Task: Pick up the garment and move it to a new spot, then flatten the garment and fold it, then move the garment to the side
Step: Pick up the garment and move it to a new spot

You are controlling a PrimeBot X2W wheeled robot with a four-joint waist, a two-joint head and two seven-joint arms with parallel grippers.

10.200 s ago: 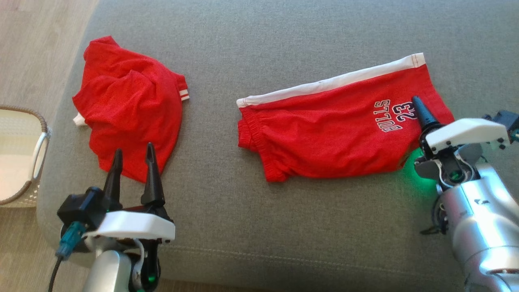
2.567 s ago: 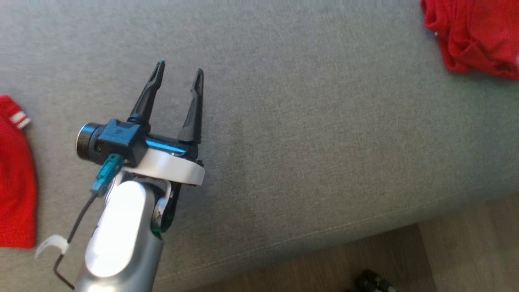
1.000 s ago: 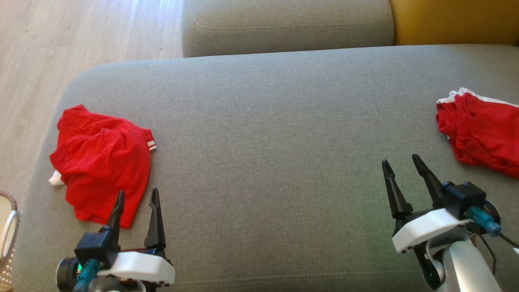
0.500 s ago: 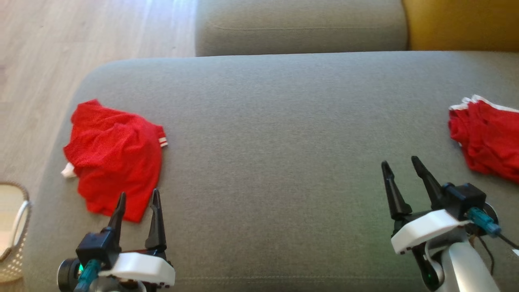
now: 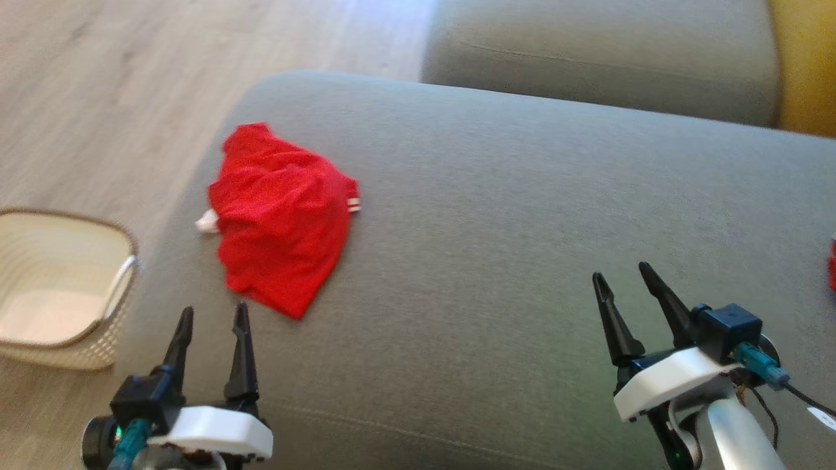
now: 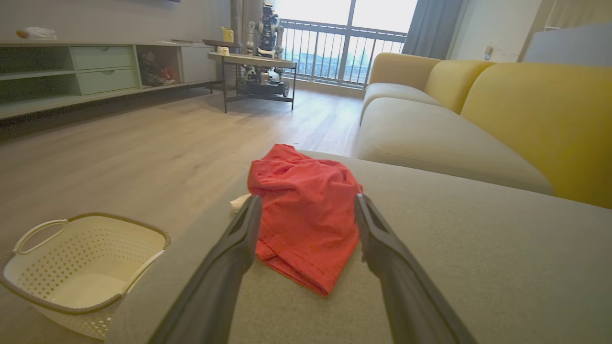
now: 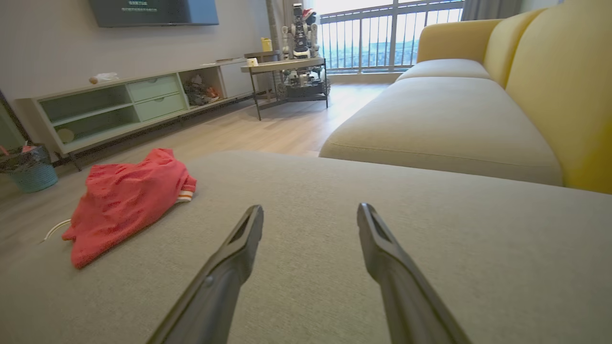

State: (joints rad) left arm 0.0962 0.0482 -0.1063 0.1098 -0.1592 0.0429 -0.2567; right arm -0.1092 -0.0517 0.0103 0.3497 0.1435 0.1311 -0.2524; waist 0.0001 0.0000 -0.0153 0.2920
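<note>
1. The garment (image 5: pixel 281 215), red and crumpled, is found lying loose at about 10 o'clock on the grey sofa seat (image 5: pixel 496 248), close to the seat's rounded edge. Nothing is touching it.
2. The left fingers (image 5: pixel 242 356) are spread apart and empty, held short of the garment, whose near hem lies at their 1 o'clock. In the left wrist view the cloth is framed between them at 12 o'clock. This alignment is judged to be a set-up for the pick.
3. The right fingers (image 5: pixel 612 320) are likewise apart and empty, poised over bare cushion at 4 o'clock, well apart from the garment. They are judged to be kept clear until a second grip is needed.
4. The wide bare middle of the seat is judged the likely new spot for flattening.
5. A pale basket (image 5: pixel 72 358) is noted on the floor at 9 o'clock, beside the seat. A red sliver (image 5: pixel 833 264) at the 3 o'clock edge is the edge of another red garment.
</note>
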